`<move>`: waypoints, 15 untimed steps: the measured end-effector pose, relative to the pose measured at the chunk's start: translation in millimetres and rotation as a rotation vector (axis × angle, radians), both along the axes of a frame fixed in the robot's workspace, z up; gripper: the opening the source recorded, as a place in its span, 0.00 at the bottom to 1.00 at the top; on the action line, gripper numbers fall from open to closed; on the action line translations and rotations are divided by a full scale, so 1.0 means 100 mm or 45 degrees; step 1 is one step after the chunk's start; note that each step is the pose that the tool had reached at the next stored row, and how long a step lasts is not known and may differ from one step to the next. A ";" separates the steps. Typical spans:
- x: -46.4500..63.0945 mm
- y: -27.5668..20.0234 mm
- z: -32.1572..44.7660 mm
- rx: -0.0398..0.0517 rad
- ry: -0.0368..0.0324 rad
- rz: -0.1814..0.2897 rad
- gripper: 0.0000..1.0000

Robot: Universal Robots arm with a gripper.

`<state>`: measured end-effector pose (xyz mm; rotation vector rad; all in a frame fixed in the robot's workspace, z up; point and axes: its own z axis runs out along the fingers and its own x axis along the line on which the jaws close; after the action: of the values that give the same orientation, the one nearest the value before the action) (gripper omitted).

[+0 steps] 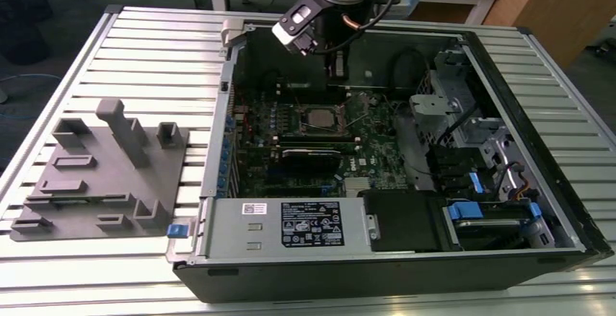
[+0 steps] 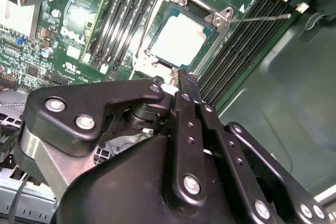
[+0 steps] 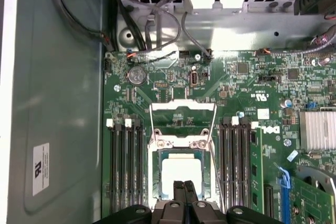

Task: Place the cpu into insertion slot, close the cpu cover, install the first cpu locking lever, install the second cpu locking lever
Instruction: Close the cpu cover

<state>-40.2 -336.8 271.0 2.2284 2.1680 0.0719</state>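
While the cpu (image 3: 181,169) is sitting in the insertion slot (image 3: 181,153), gripper (image 3: 184,183) hovering just above, fingers (image 3: 179,192) pressing together, seemingly empty, cpu cover (image 3: 181,106) lying open.

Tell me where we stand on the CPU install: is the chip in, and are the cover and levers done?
Done: the cpu sits in the insertion slot. In hand: nothing; the gripper hovers over the socket's edge, fingers shut and empty. Left: the cpu cover stands open, and a locking lever sticks out unlatched, so the cover and both levers remain.
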 end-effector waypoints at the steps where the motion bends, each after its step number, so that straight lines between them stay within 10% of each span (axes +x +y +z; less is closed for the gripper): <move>1: 0.01 0.000 0.000 0.000 -0.0001 0.000 0.11; 15: 0.22 0.000 -0.004 0.000 -0.0001 0.000 0.11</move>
<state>-18.1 -336.8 270.6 2.2284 2.1680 0.0720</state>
